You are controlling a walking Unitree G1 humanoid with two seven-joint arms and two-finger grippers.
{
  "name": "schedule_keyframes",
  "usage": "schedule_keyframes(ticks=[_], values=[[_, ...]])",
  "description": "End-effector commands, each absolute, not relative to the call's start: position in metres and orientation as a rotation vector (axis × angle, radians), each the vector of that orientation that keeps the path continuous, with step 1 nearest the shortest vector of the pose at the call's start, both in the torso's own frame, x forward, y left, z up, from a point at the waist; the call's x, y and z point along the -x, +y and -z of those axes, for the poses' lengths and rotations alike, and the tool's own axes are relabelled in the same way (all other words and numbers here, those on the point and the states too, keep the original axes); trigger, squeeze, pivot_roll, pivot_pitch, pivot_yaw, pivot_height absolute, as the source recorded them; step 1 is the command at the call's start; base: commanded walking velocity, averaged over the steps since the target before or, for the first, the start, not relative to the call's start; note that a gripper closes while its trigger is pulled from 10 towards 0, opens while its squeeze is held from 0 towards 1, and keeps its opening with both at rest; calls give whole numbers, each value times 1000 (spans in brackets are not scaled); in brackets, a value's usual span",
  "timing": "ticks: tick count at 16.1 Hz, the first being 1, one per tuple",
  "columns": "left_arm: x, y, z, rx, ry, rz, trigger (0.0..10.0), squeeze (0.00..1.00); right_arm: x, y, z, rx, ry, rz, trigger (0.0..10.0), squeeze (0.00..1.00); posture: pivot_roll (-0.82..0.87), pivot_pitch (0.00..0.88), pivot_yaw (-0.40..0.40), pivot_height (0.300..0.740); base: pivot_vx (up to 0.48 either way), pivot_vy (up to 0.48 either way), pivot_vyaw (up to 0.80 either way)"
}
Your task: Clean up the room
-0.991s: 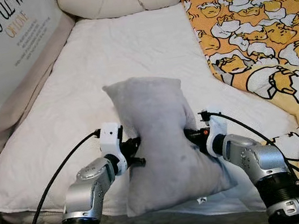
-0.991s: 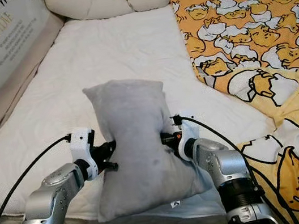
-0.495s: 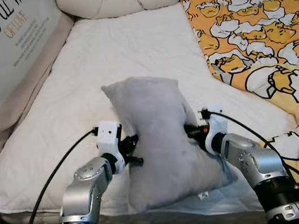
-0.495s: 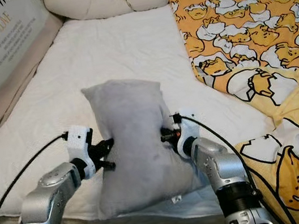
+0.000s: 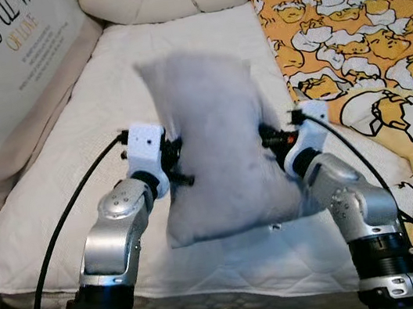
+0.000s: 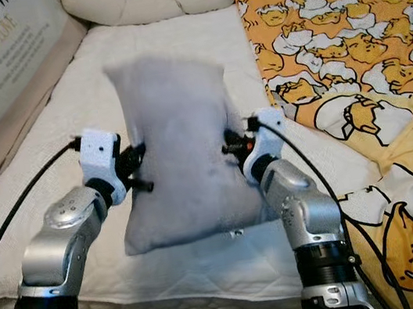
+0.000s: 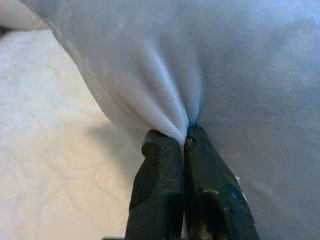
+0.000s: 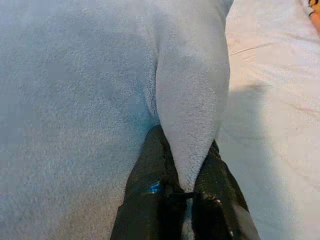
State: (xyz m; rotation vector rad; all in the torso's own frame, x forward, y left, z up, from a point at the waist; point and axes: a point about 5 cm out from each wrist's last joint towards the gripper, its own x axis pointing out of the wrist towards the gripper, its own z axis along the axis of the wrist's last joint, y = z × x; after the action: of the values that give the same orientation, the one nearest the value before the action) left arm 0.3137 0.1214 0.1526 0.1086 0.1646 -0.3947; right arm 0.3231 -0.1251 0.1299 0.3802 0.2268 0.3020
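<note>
We see the grey pillow (image 5: 217,149) held upright above the white mattress (image 5: 174,57), between our left gripper (image 7: 185,142) and right gripper (image 8: 187,187), each pressed together on a fold of its side.

Grey plush pillow (image 5: 217,149), upright, pinched at both side edges, above white mattress (image 5: 102,100).

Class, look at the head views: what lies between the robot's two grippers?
The grey pillow, pinched at its sides by the left gripper and right gripper.
</note>
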Motion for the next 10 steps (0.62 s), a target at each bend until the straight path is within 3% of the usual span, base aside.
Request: schedule_keyframes(ticks=[1,5,10], values=[[-315,114,-163,-156,106,404,10000,0,-322,-119,-143,-370,171,-344,10000,0,30,0,35,740,0,0,0],[-310,109,-164,-97,55,486,10000,0,-319,-120,-143,-166,68,-297,10000,0,20,0,42,740,0,0,0],[-312,115,-165,-114,48,449,10000,0,-311,-118,-133,-223,123,-296,10000,0,16,0,48,740,0,0,0]])
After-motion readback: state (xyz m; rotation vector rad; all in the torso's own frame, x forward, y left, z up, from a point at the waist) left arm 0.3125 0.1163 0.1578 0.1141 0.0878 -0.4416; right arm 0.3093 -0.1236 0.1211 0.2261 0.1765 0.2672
